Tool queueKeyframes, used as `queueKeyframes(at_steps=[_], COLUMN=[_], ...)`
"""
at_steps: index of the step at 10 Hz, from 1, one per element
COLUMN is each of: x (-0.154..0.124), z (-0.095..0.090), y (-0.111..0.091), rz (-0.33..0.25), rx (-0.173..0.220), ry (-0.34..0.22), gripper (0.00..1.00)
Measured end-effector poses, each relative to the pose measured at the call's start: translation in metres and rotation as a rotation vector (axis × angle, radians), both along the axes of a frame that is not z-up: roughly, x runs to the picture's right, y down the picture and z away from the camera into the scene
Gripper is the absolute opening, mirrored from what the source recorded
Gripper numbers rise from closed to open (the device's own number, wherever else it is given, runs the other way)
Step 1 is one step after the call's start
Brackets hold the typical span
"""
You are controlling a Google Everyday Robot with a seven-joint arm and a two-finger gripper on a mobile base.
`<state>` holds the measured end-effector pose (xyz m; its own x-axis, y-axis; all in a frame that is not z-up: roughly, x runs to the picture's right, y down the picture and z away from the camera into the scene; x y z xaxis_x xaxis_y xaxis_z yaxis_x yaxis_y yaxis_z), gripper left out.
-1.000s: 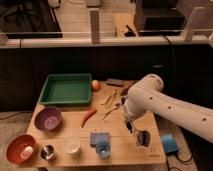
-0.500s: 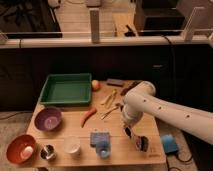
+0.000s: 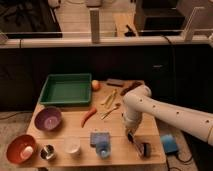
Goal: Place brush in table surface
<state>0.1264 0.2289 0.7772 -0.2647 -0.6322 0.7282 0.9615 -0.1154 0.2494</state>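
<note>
A piece of the gripper, small and black with a whitish part, shows over the desk [image 3: 117, 132] near its front right corner, close to the front edge. The jaws [image 3: 132, 137] hang just beside it, on its left and slightly behind, at the end of a white arm [image 3: 170, 112] that reaches in from the right side and bends down over the right half of the desk. The jaws are partly spread, but I cannot tell whether they touch the brush.

Toward the back left corner sits a green tray [image 3: 66, 89]. Just beside the tray's right rim, near the back edge, is a small orange-yellow fruit [image 3: 95, 85], and further right along the back edge lies a flat dark bar [image 3: 114, 82]. Around the middle of the desk lie a pale yellowish utensil [image 3: 110, 97] and a metal spoon [image 3: 111, 111], with a red chili pepper [image 3: 88, 116] to their left.

Along the left edge stands a purple bowl [image 3: 48, 118]. At the front left corner is an orange-red bowl [image 3: 21, 148] with something whitish inside. Along the front edge, going right from it, stand a small metal cup [image 3: 48, 151], a white cup [image 3: 72, 145] and a blue block [image 3: 99, 140] with a pale blue piece at its front. A blue object [image 3: 169, 143] shows off the right edge of the desk, under the arm.
</note>
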Motion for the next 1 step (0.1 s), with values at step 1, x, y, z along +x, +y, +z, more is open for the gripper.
queueKeyframes(at_steps=[1], x=[-0.0002], z=[-0.0004], y=[0.0000], rz=[0.001], rx=[0.006], ry=[-0.004], gripper=[0.52])
